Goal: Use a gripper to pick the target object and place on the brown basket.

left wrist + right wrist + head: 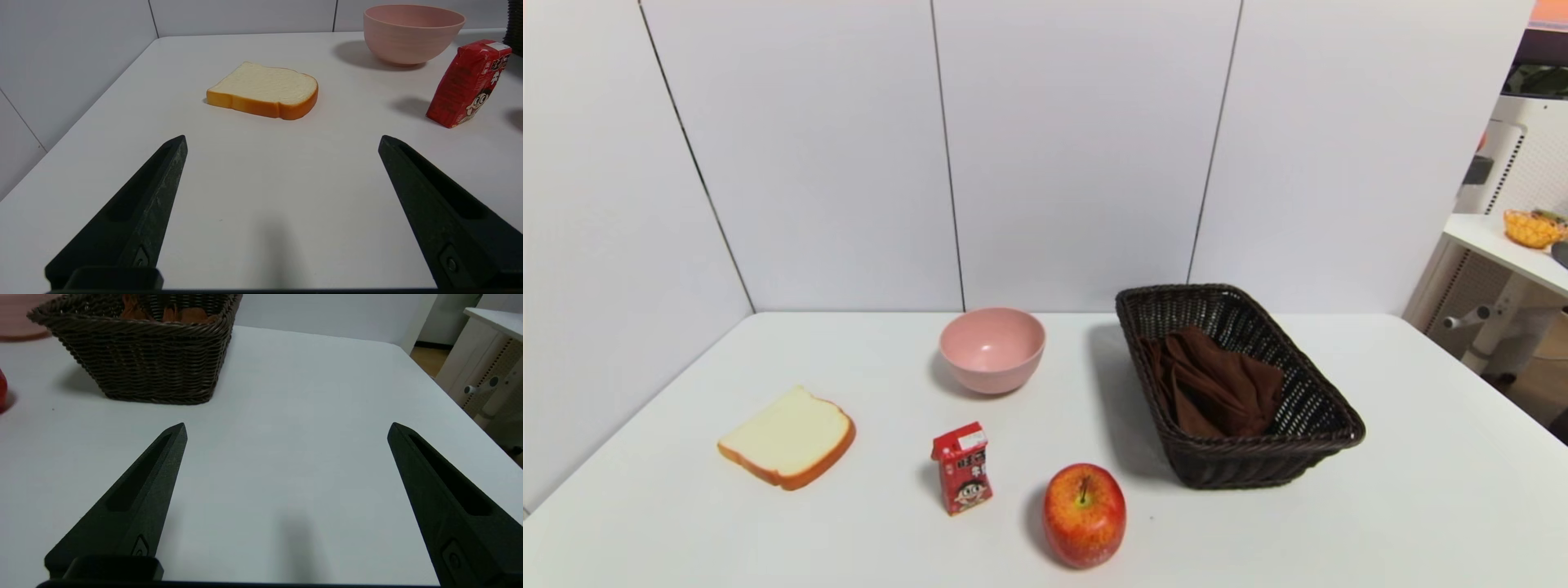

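Observation:
The brown basket (1307, 408) stands on the white table at the right of the middle. The dark-brown cloth towel (1217, 384) lies crumpled inside it. In the right wrist view the basket (151, 363) stands beyond the jaws, with a bit of the towel (179, 314) showing over its rim. My right gripper (287, 430) is open and empty over bare table, near the front of the basket. My left gripper (282, 141) is open and empty over the table's front left. Neither arm shows in the head view.
A bread slice (788, 437) lies at the left, a pink bowl (992, 347) at the back middle, a red drink carton (962, 467) and a red apple (1085, 514) at the front. White walls stand behind and at the left. The table's right edge (445, 400) borders a room.

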You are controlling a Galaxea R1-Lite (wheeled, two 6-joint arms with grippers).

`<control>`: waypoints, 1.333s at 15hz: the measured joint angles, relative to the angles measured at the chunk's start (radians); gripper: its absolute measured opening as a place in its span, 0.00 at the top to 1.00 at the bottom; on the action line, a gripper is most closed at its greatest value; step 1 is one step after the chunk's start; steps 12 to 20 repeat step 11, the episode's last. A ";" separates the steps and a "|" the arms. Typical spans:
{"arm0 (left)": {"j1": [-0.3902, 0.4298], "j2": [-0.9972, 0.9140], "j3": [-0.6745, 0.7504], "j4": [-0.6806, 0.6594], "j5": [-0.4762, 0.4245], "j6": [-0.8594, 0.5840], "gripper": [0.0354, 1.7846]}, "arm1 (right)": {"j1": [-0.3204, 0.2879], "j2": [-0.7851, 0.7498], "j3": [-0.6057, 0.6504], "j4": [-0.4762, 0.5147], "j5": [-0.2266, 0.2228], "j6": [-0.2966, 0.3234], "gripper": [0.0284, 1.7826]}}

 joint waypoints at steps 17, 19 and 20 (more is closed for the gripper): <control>0.000 0.000 0.000 0.000 0.000 0.000 0.06 | 0.000 -0.018 0.000 -0.002 -0.003 0.057 0.05; 0.000 0.000 0.000 0.000 0.000 0.000 0.06 | 0.000 -0.018 0.000 -0.002 -0.003 0.057 0.05; 0.000 0.000 0.000 0.000 0.000 0.000 0.06 | 0.000 -0.018 0.000 -0.002 -0.003 0.057 0.05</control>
